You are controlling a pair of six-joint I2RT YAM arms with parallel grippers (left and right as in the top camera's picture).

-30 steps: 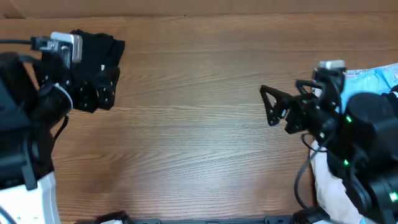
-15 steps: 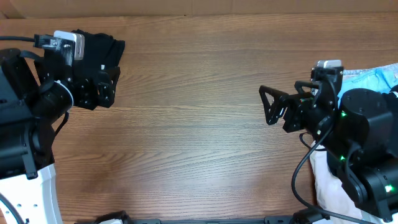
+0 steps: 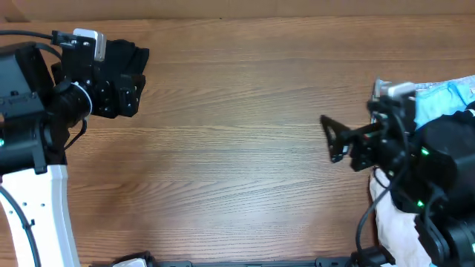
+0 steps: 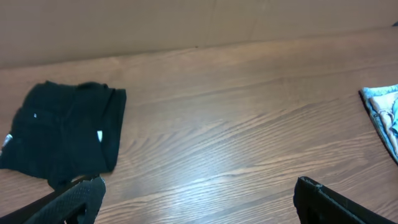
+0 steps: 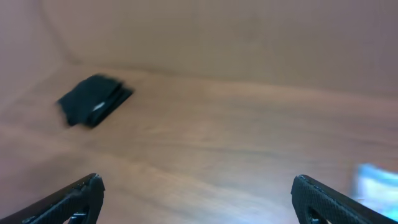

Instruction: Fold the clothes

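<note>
Moving on both sides compared with a second ago. Has lowered the left gripper point(image 4: 198, 186) slightly toward the black T-shirt point(image 4: 62, 134), fingers spread wide and holding nothing in the left wrist view. Has also slid the right gripper point(image 5: 196, 183) further toward the right edge of the overhead frame, likewise wide apart and empty. Leaves the T-shirt as a compact folded bundle at the upper left of the overhead frame, lying on the table point(image 3: 237, 148) and unmoved over that last second. Shows a white speck or two on the cloth, probably the label, though too small to be sure. Suggests the folding of this piece is done or nearly so, with the release already made. Keeps the light-blue garment point(image 3: 449, 96) at the far right edge, well apart from the bundle. Blurs the right wrist view, consistent with an arm in motion.
</note>
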